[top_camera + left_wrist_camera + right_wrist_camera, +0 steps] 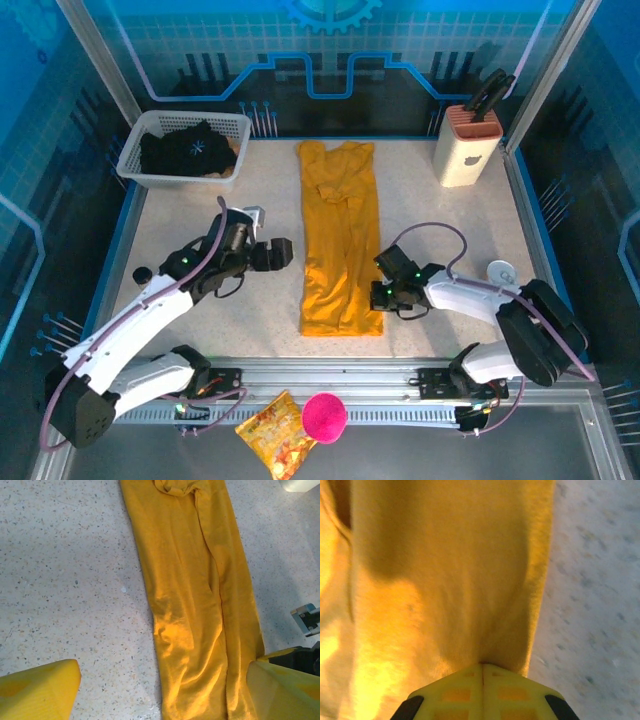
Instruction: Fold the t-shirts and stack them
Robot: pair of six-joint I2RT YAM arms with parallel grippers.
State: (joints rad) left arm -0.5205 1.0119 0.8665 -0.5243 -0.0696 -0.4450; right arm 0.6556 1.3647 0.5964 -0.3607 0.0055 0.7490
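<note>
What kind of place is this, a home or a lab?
Probably a robot lab cell or demo booth: left arm and right arm bolted to a speckled table, blue circuit-pattern backdrop behind.

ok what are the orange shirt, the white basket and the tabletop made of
The orange shirt: soft matte knit, likely cotton; it creases and drapes. The white basket looks like moulded plastic, with slotted lattice walls. The tabletop has a speckled stone-like finish, perhaps terrazzo or laminate.
</note>
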